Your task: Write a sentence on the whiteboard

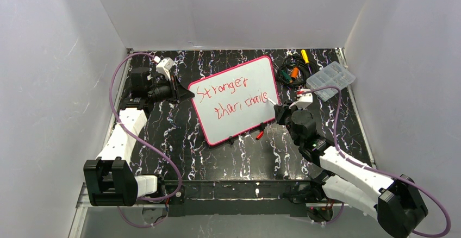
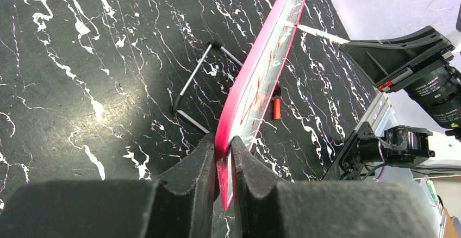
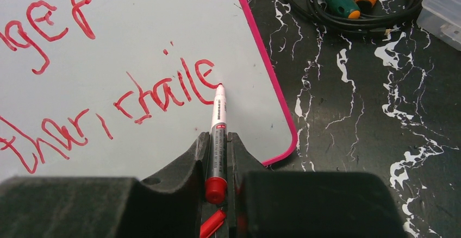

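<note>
The whiteboard (image 1: 234, 99), white with a pink-red border, stands tilted in the middle of the black marble table. The sentence (image 1: 231, 99) runs across it in two slanted red lines, reading about "Stronger than, chaile". My left gripper (image 2: 223, 145) is shut on the whiteboard's (image 2: 261, 75) left edge. My right gripper (image 3: 217, 137) is shut on a red marker (image 3: 217, 124). The marker's tip touches the whiteboard (image 3: 136, 31) just after the last "e" of the sentence (image 3: 157, 94). A red marker cap (image 1: 260, 135) lies on the table below the whiteboard's lower edge.
A clear plastic compartment box (image 1: 330, 77) sits at the back right. Beside it lies a coil of black cable with orange, green and yellow screwdrivers (image 1: 293, 72). A wire stand (image 2: 193, 94) props the board from behind. White walls enclose the table on three sides.
</note>
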Available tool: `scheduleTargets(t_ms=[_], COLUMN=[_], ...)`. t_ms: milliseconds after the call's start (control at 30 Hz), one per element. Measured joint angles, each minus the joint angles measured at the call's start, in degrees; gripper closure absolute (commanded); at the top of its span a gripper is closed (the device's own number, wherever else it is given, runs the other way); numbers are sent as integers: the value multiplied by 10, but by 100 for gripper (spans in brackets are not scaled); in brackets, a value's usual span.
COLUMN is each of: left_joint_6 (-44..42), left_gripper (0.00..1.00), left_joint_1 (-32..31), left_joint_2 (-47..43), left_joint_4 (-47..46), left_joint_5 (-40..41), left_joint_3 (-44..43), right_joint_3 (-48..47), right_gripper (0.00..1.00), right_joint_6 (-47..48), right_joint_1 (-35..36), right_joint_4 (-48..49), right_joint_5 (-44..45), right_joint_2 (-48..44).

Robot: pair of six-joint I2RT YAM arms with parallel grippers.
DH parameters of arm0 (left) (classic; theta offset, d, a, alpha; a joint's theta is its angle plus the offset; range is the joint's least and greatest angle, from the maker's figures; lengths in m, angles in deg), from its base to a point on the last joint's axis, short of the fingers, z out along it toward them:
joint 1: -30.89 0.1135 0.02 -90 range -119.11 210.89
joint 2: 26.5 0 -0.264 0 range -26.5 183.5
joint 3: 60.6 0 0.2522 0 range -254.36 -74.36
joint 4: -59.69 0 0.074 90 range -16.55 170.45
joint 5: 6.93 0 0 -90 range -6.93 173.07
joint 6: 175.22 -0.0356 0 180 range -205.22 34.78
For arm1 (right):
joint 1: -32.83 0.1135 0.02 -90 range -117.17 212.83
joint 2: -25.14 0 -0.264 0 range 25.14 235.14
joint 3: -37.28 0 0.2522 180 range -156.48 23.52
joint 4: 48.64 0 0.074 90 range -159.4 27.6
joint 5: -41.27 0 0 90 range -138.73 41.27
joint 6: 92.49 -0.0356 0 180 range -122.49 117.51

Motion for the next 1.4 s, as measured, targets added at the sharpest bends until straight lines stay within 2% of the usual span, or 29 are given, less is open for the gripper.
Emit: scheduleTargets(t_ms=[733,1400], left_joint_6=[0,0], left_gripper=[100,100], left_joint_1=[0,0], left_joint_2=[0,0], left_joint_4=[0,0], left_joint_5=[0,0], left_joint_3=[0,0], right_joint_3=[-8,0], right_gripper=[99,99], right_joint_6=[38,4], right_joint_1=[0,0], right_joint_4=[46,10], right_joint_5=[10,12], right_joint_2=[17,3])
